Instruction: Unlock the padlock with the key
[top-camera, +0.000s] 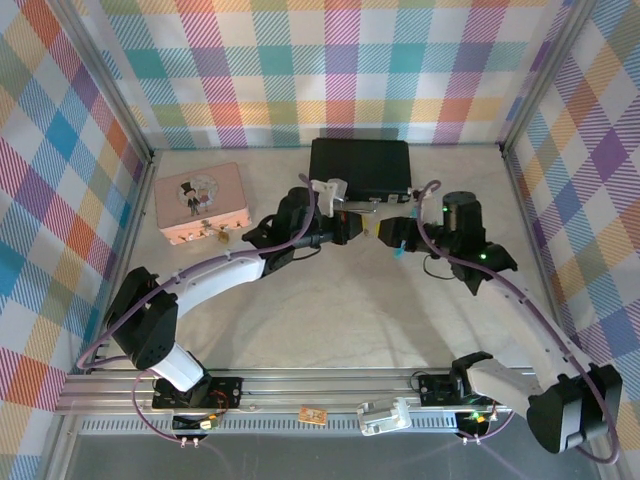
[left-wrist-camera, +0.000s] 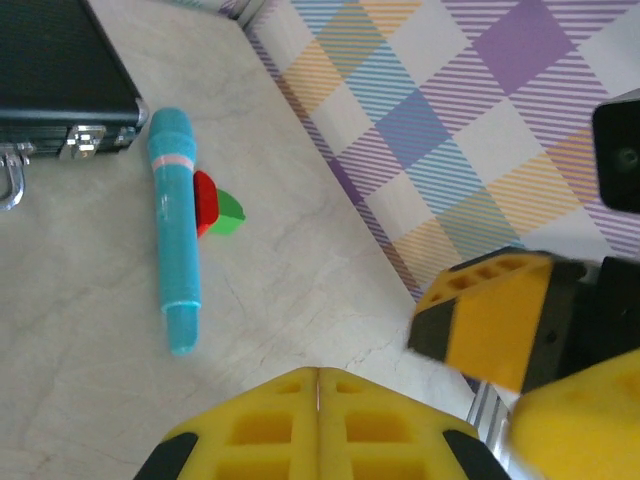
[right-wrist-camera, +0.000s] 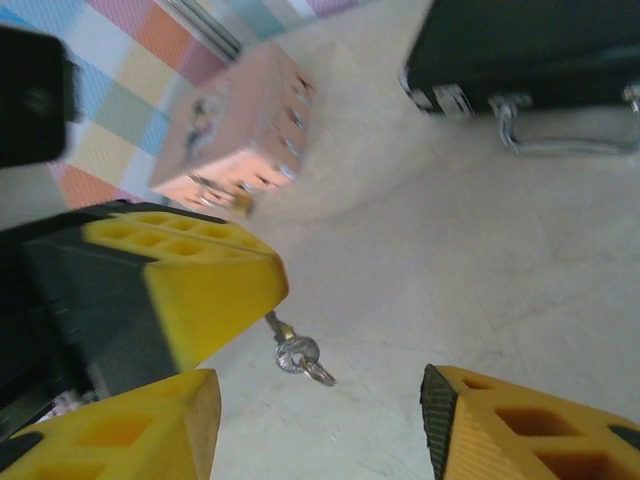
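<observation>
The left end effector (left-wrist-camera: 318, 382) is closed, its yellow fingers pressed together. The key (right-wrist-camera: 297, 353) is clamped at their tips, and its head sticks out below them, above the worktop (top-camera: 330, 310), about the middle of the scene. The right end effector (right-wrist-camera: 322, 392) is placed just to the right of the left one, facing it, with its fingers held apart. The padlock (top-camera: 216, 237) is found at the near side of the pink tin (top-camera: 200, 200), on the far left of the worktop and well apart from both end effectors. In the right wrist view it is blurred. A black case (top-camera: 360, 168) lies at the far middle. Near the case, a turquoise stick (left-wrist-camera: 173, 230) is seen on the worktop with a red piece (left-wrist-camera: 205, 200) and a green piece (left-wrist-camera: 231, 212) just beside it.
</observation>
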